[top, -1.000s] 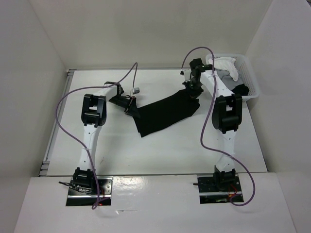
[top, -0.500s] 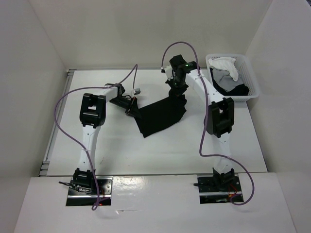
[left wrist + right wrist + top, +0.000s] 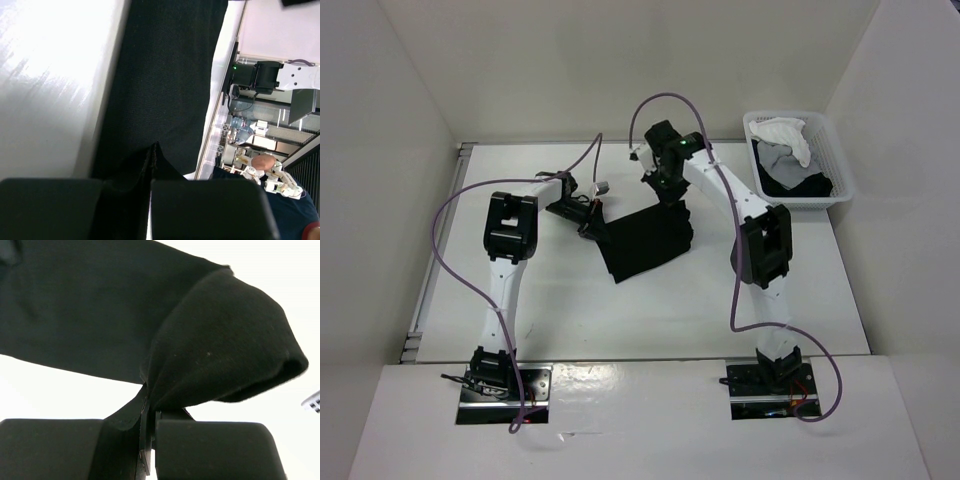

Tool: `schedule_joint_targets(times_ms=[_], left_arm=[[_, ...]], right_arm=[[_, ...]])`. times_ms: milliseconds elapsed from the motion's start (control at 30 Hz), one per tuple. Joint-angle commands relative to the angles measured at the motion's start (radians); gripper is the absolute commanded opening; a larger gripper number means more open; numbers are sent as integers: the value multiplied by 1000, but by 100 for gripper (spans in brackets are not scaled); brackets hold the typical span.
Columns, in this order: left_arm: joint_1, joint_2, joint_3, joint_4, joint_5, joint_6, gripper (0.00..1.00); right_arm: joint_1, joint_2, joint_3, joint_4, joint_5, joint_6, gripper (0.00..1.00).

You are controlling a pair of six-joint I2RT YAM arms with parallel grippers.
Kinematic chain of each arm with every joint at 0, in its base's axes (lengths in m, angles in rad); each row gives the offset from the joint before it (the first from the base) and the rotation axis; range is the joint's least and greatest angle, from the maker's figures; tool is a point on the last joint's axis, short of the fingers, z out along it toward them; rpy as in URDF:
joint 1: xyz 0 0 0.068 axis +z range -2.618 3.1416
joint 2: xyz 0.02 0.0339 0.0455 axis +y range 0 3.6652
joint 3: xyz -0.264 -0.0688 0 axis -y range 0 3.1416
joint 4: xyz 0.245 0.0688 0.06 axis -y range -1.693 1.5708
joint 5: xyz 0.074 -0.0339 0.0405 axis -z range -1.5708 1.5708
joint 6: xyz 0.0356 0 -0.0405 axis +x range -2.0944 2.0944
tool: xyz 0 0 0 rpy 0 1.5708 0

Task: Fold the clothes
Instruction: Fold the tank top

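The clothes, a plain black top [image 3: 646,243], lie partly folded at the table's centre, their right part lifted. My left gripper [image 3: 590,222] is shut on the top's left edge; in the left wrist view the black fabric [image 3: 165,85] runs away from the closed jaws [image 3: 150,182]. My right gripper [image 3: 667,195] is shut on the top's right edge, holding it above the rest of the cloth. In the right wrist view the fabric [image 3: 220,360] bulges in a fold out of the pinched jaws [image 3: 151,422].
A white basket [image 3: 840,165] at the back right holds a white garment [image 3: 785,135] and grey and dark cloth [image 3: 790,175]. Purple cables loop over both arms. White walls close in the left, back and right sides.
My right gripper has carried the top's right edge to the left, over the middle of the cloth, so the spread fabric is now narrower. The left gripper has stayed put.
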Motion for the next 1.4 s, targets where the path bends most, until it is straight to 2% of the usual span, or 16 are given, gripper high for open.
schedule_joint_targets(times_ms=[0,400,1100,1367], left_arm=[[-3,-22,-12,72,-89,24,0],[-3,-40,-21,72,-98,15,0],[-12,-96,-70,91,-107,5,0],[-12,-114,-80,91,-98,5,0]], right_arm=[[62,-77,-18,-29,9,-1,0],[129,-111,-81,-30,48,-12,0],[237,33,25,-39,39,17,0],[237,76,74,-39,48,35,2]])
